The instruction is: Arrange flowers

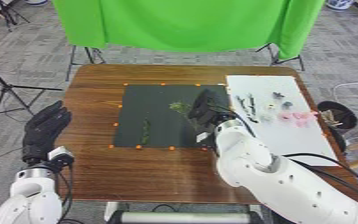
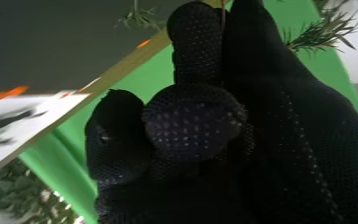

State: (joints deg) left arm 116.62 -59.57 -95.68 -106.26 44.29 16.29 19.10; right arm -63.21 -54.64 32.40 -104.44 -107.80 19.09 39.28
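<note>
In the head view my right hand (image 1: 204, 111) is over the right part of the dark mat (image 1: 162, 95), beside a feathery yellow-green sprig (image 1: 181, 107). A long green stem (image 1: 146, 131) lies on the mat's left part. In the right wrist view my right hand (image 2: 193, 122) has its thumb and fingers closed round a thin stem (image 2: 222, 17); needle-like leaves (image 2: 325, 36) show behind the fingers. Dark twigs (image 1: 248, 107) and pink flowers (image 1: 298, 117) lie on the white board (image 1: 269, 85). My left hand (image 1: 47, 127) is open at the table's left edge.
The brown table (image 1: 91, 100) carries the mat and board, with orange markers round the mat. A dark bucket (image 1: 337, 115) with plant stems stands off the right edge. A green cloth (image 1: 189, 25) hangs beyond the far edge, and a tripod (image 1: 7, 85) stands at the left.
</note>
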